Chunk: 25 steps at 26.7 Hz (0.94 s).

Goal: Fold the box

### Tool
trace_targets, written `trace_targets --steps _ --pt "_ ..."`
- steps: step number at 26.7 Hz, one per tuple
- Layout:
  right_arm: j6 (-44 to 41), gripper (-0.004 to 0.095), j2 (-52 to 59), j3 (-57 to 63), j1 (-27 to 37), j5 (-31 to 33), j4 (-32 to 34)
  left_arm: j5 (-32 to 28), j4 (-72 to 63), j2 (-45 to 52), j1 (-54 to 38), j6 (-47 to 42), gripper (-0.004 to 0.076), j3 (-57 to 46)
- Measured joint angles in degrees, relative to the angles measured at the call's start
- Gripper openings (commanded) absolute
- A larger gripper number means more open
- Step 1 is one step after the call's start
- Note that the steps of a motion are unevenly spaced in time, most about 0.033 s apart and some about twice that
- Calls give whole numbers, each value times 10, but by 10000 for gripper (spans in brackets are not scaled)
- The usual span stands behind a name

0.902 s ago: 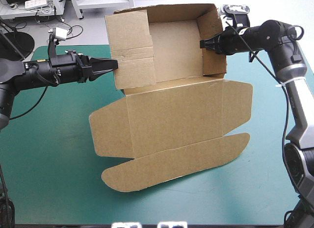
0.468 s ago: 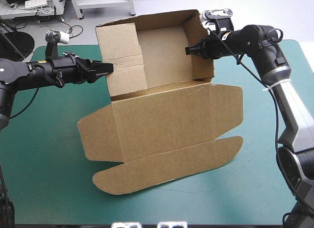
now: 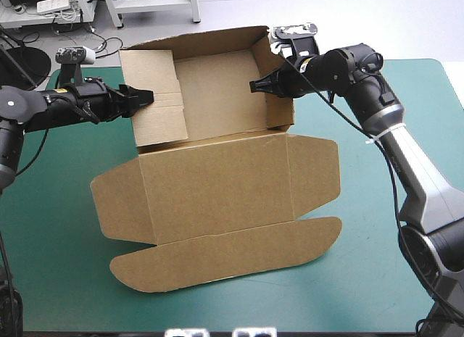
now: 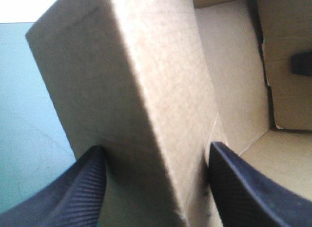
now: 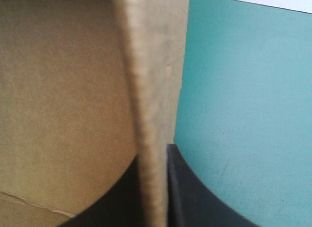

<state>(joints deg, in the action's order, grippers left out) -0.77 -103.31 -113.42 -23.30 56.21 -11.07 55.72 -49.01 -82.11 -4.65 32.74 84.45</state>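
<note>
The box (image 3: 217, 199) sits mid-frame, tray at the top, lid flat below. My left gripper (image 3: 147, 96) straddles the doubled left wall (image 3: 156, 119); the right gripper (image 3: 255, 85) pinches the thin right wall (image 3: 279, 109). I'd move both in step so nothing tears. The cover (image 3: 51, 279) leaves room at lower left.

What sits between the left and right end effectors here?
Only the box: its empty tray spans from the left end effector on one side wall to the right end effector on the other, per the high view.
</note>
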Motion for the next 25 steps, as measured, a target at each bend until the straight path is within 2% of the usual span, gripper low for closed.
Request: trace_targets --steps 2,4,5,13,20,25 --pt "-13 -6 0 0 -9 3 17 -7 5 -8 0 -6 204 0" --pt "-26 -7 1 0 -14 8 30 -12 10 -15 -1 -16 13 0" --pt "-32 -7 1 0 -15 12 34 -15 11 -18 -1 -22 -6 0" --pt "-73 -7 6 -1 -19 65 62 -23 90 -23 35 -55 -10 4" --pt "-106 -13 6 -1 -21 155 102 -9 265 -26 132 -198 -10 7" --pt "-121 -16 -21 26 -21 159 120 4 315 -90 172 -268 -10 11"
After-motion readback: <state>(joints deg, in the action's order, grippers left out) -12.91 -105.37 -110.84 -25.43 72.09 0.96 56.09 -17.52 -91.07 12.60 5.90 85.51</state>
